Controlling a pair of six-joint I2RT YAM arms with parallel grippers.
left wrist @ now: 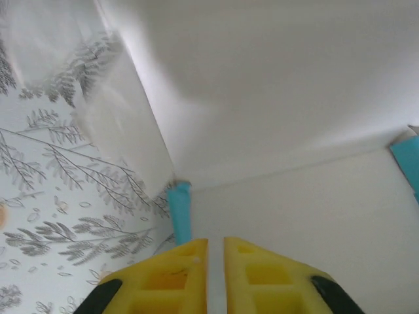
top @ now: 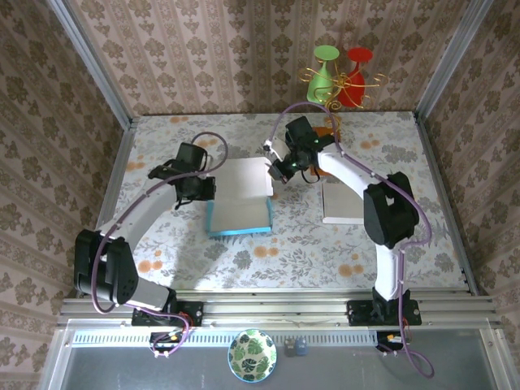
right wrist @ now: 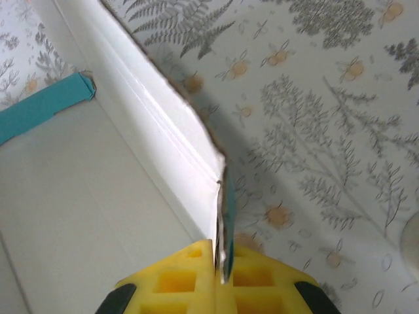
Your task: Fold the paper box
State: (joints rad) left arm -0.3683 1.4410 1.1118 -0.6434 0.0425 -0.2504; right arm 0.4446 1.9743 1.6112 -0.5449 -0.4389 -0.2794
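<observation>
A: Where is the paper box (top: pixel 240 201)?

B: On the table (top: pixel 390 150), a little toward 9 o'clock from its middle. It lies open, white inside and teal outside. A teal edge runs along its 6 o'clock side, and a white panel sits at its 12 o'clock side.

A: And the left gripper (left wrist: pixel 216 261)?

B: It is at the box's 9 o'clock side. In the left wrist view the yellow fingers (left wrist: pixel 173 271) are nearly together with a thin white strip between them. They are not pinching the box.

A: The right gripper (right wrist: pixel 219 261)?

B: It is at the box's 2 o'clock corner. Its fingers are pressed together on an upright wall, white on one face and teal on the other, with the ragged top edge running away from the camera.

A: What else is around?

B: A flat white card (top: pixel 341 207) lies at 3 o'clock on the table, partly under the right arm. A green glass (top: pixel 323 75) and a red glass (top: pixel 356 77) stand at 1 o'clock by the back wall. A leaf-patterned bowl (top: pixel 252 355) sits at 6 o'clock, in front of the arm bases.
</observation>
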